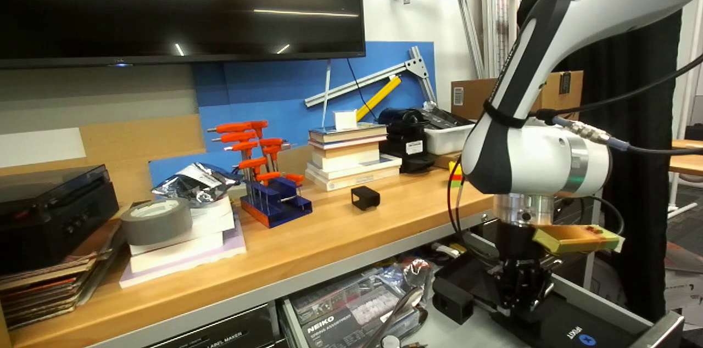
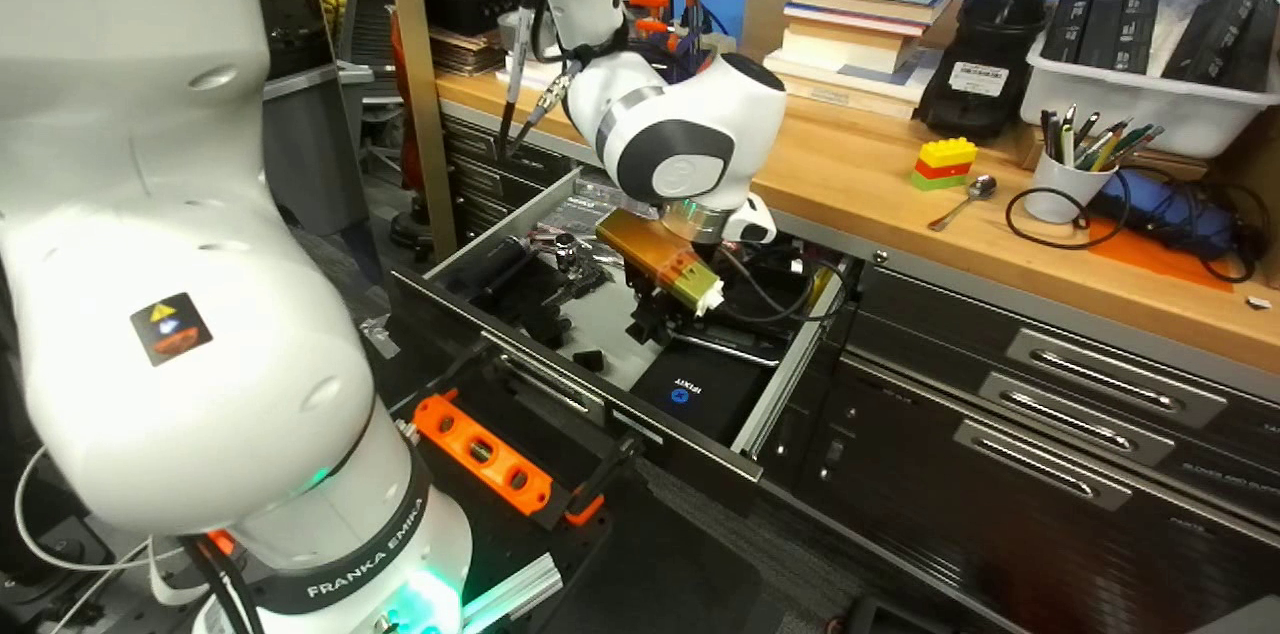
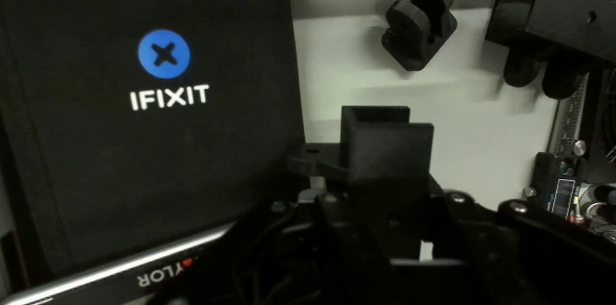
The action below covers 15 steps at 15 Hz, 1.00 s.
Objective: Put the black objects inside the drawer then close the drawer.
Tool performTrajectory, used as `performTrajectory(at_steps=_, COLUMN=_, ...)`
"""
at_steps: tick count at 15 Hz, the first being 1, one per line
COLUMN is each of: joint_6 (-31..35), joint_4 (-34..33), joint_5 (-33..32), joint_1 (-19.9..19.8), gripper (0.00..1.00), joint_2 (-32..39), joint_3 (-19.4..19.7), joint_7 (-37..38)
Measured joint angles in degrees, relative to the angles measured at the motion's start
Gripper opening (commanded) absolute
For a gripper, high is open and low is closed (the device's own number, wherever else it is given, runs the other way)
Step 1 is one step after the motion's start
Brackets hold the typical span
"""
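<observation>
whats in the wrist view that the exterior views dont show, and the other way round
Only the wrist view shows readable upside-down lettering ending in YLOR, and only there is the black bracket between the fingers of the gripper clear; outside, it merges with the dark gripper.

Only the exterior views show the stack of books, the orange-handled tools and the robot's white arm.

All share the gripper, the open drawer and the black IFIXIT case.
</observation>
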<state>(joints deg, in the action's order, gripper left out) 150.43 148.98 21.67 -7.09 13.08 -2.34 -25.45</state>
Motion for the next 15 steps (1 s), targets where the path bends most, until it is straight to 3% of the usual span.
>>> performTrajectory(at_steps=5, joint_6=0.00, joint_4=-0.09, joint_5=0.88, joint_1=-1.12, gripper=0.97, joint_2=0.58, joint_3=-0.97, joint_7=-0.48)
performTrajectory(at_steps=6, joint_6=-0.01, joint_4=-0.12, joint_5=0.96, joint_1=-1.22, gripper=1.00, joint_2=0.60, joint_3=-1.09, joint_7=-0.49)
performTrajectory(at_steps=12, joint_6=-0.12, joint_4=-1.47, joint_5=0.47, joint_1=-1.16, gripper=1.00, joint_2=0.12, joint_3=-1.30, joint_7=-0.24)
performTrajectory(at_steps=15, joint_6=-0.85, joint_4=-3.91, joint_5=-3.33, joint_1=-0.74, gripper=1.00, joint_2=-1.38, joint_3=-1.19, joint_7=1.93)
